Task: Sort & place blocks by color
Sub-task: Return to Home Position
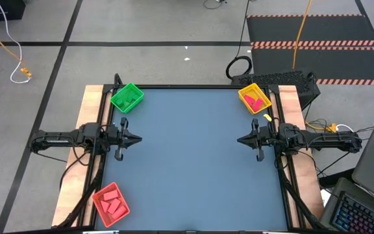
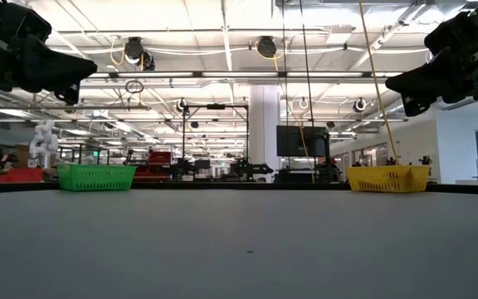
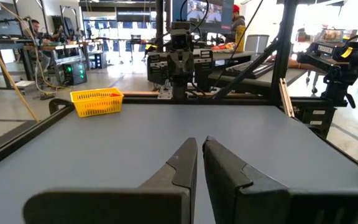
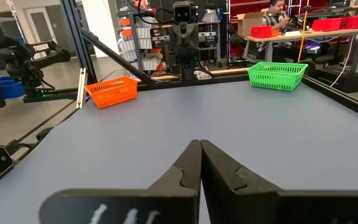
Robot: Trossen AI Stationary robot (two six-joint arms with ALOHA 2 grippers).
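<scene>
Both arms sit pulled back at the middle of the table's (image 1: 193, 162) side edges, facing each other across the bare grey surface. The left tool (image 1: 138, 138) hangs above the table just inside the left edge; in its wrist view its two dark fingers (image 3: 179, 168) stand nearly together with only a thin slit between them, and nothing is gripped. The right tool (image 1: 240, 139) hangs just inside the right edge, its fingers (image 4: 229, 177) pressed tip to tip, also holding nothing. Every block in view lies inside a tray. The green blocks (image 1: 130, 99) lie in the green tray (image 1: 137, 91) at the far left corner, too alike in colour to the tray to count. The pink-red blocks (image 1: 256, 102) lie in the yellow tray (image 1: 247, 91) at the far right corner. The salmon blocks (image 1: 112, 203), several short bars lying close together, fill the red tray (image 1: 97, 195) at the near left corner, beside the left arm's base. In the low view both tools hang high above the table surface, well clear of it.
</scene>
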